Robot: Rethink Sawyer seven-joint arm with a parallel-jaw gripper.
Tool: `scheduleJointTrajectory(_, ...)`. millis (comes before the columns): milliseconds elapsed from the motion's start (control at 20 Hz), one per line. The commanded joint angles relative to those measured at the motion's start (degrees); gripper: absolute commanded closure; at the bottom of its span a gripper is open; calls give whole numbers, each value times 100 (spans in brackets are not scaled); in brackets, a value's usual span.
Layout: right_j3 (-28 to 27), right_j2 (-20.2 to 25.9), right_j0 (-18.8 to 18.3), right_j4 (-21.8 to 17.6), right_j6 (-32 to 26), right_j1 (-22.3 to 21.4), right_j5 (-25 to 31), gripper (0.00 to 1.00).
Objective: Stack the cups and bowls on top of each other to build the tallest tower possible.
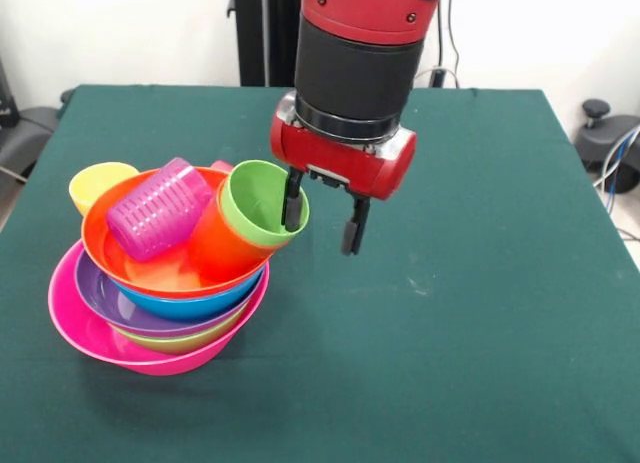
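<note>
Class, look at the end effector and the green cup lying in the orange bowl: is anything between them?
Nothing visible. The end effector is open, and one finger is already at the green cup's mouth; the purple cup lies on the other side, in the orange bowl.

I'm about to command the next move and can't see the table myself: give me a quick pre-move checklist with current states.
1. Fingers open: ok. The gripper has one finger inside the green cup, the other outside its rim.
2. Green cup upright: not ok. It lies tilted, nested in the orange cup.
3. Purple cup stacked: not ok. It lies on its side in the orange bowl.
4. Bowls nested level: not ok. The orange, blue, purple and green bowls tilt in the pink bowl.
5. Yellow cup placement: cannot tell, it is half hidden behind the pile.
6. Red cup: cannot tell.
</note>
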Motion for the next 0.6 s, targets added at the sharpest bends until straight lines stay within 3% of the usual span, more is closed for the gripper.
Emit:
scheduleJointTrajectory(50, 307, 84, 57, 201, 915, -269, 207, 0)
scheduleJointTrajectory(600, 1141, -214, -92, 384, 132, -1628, 1198, 0)
